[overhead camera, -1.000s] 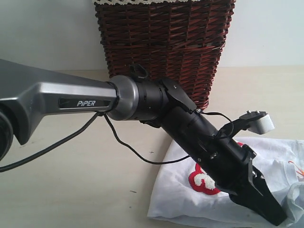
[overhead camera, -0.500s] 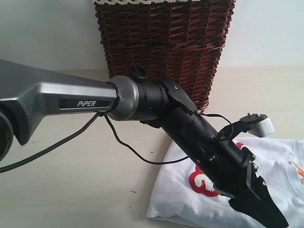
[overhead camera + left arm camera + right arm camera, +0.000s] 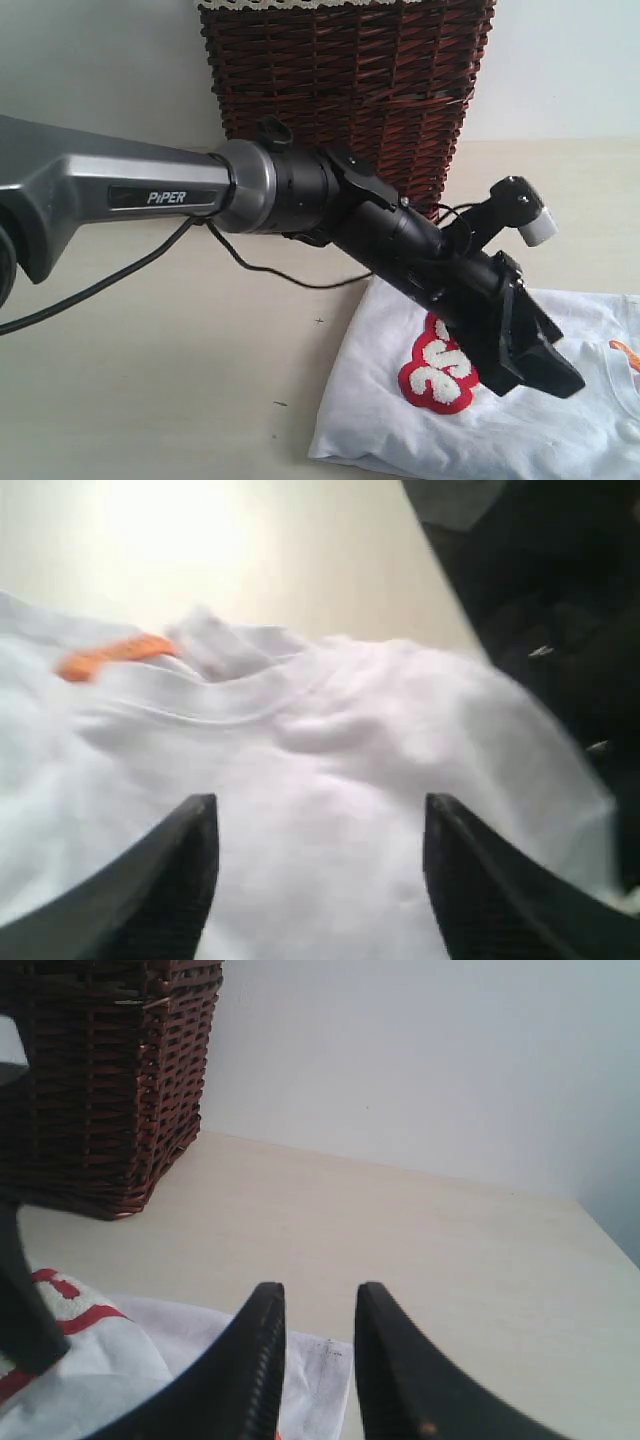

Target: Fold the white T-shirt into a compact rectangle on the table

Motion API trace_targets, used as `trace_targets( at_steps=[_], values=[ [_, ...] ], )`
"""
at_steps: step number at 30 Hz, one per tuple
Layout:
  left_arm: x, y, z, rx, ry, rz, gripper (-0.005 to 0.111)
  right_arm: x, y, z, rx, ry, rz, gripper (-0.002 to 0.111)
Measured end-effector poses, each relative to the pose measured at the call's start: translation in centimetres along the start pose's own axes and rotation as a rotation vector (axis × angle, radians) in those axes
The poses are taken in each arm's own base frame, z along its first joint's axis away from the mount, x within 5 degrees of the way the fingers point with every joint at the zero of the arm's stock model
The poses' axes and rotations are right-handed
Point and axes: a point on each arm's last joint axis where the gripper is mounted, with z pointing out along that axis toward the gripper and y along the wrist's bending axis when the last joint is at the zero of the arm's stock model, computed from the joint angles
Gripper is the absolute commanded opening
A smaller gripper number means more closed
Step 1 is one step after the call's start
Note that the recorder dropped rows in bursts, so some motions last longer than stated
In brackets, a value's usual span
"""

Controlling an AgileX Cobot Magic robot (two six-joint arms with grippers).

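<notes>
Exterior view, from the left: one grey arm (image 3: 110, 190) reaches in across the table (image 3: 150, 390), with one black cable (image 3: 100, 305) trailing under it. One wicker basket (image 3: 340, 100) stands at the back. The arm ends over the shirt (image 3: 400, 435), which lies on the table at the front right, before the basket and a little to its right.

A second ago the left fingers (image 3: 185, 880) were closed above the shirt's right part, where a hump of cloth stood up beside them. Now they have opened and swung aside, and that cloth lies flat. The left wrist view shows them spread wide with nothing between, hovering above white fabric near the collar.

This reads as a fold just laid down and let go. The shirt is still broad and loosely creased, so probably more folds are needed before it makes a compact rectangle.

On the shirt there is one patch of red-edged lettering (image 3: 440, 375), partly hidden by the arm, and one orange tag (image 3: 625, 352) at the far right.

The right fingers (image 3: 260, 1360), two like the left pair, stand narrowly apart and hold nothing, above the shirt's edge. They have not moved in the last second.
</notes>
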Motion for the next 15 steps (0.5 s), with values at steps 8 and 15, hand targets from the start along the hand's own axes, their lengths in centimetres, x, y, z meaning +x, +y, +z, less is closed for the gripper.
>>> trace_targets(
  at_steps=[8,15],
  values=[
    [-0.3,1.5,-0.1,-0.097,0.081,0.573,0.06,0.0,0.0,0.0,0.0,0.0,0.0,0.025],
    [-0.6,1.3,1.6,-0.085,0.104,0.638,0.042,0.0,0.0,0.0,0.0,0.0,0.0,0.025]
  ],
)
